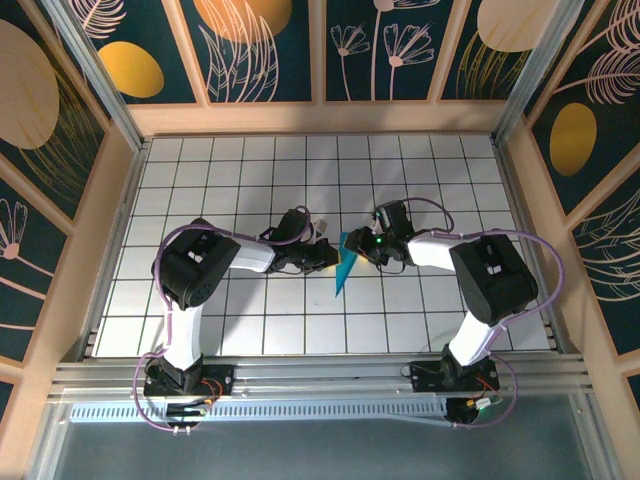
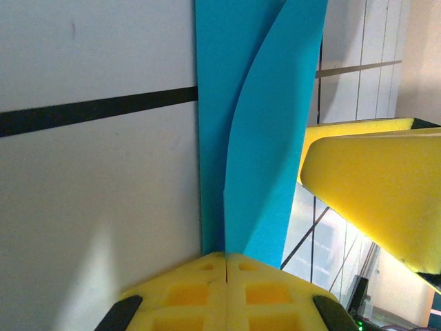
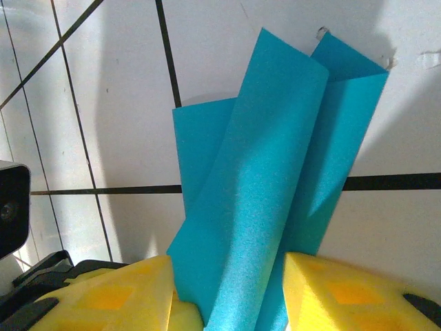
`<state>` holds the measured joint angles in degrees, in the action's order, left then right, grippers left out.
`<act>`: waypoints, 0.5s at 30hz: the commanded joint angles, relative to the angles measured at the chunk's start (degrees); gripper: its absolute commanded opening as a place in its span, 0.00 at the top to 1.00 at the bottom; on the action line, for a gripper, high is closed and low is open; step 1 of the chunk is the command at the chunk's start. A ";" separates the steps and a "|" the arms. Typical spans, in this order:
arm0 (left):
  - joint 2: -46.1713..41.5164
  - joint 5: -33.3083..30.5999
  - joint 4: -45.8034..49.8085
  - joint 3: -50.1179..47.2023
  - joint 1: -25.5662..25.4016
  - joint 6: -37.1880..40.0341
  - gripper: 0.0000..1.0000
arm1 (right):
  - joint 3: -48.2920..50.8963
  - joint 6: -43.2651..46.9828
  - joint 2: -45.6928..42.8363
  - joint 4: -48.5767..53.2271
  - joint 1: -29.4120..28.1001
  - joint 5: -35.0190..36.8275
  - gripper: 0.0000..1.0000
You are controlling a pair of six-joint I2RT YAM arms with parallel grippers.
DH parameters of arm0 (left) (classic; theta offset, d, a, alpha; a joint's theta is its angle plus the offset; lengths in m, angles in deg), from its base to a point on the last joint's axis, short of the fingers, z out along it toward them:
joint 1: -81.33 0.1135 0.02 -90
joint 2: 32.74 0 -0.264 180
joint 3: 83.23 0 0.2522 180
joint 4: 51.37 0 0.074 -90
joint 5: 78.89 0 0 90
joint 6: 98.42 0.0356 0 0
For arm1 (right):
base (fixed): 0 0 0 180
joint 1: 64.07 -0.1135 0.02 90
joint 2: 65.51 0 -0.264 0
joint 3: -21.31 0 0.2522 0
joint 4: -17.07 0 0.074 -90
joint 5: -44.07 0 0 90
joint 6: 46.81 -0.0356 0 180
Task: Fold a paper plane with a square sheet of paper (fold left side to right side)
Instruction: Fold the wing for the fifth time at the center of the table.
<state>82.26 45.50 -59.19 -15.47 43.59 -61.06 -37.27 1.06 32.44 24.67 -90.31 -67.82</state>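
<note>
Looking at the top camera first: the narrow, pointed, bright cyan-blue paper plane (image 1: pixel 344 268) sits mid-way across the white grid-tiled table (image 1: pixel 250 320), tip toward the arm bases. The left gripper (image 1: pixel 322 256) and right gripper (image 1: pixel 366 246) meet at its far end, one on either side.

Left wrist view: the left gripper (image 2: pixel 224 276) has its yellow foam pads (image 2: pixel 193 293) pressed together on the paper's near edge. One flap lies flat on the tile and another bows up (not creased down yet, I'd say). The right gripper's yellow finger (image 2: pixel 372 179) hangs just beside that raised flap.

Right wrist view: the right gripper (image 3: pixel 227 303) stands half-spread, with a pad either side of the loose layers. Can't tell whether they actually squeeze the paper.

My take on doing this fold well: use the left pinch as the anchor, bring the raised flap over so the edges line up, then press along the crease. Thin paper like this will probably buckle or slide if it's tugged sideways.
</note>
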 commanded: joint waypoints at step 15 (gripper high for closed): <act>2.80 -4.95 5.24 1.40 -1.68 2.78 1.00 | 0.32 2.71 -6.21 4.36 2.55 2.03 0.63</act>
<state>82.28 44.87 -56.83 -14.37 43.29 -60.03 -36.61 2.19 27.22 26.86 -87.79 -65.83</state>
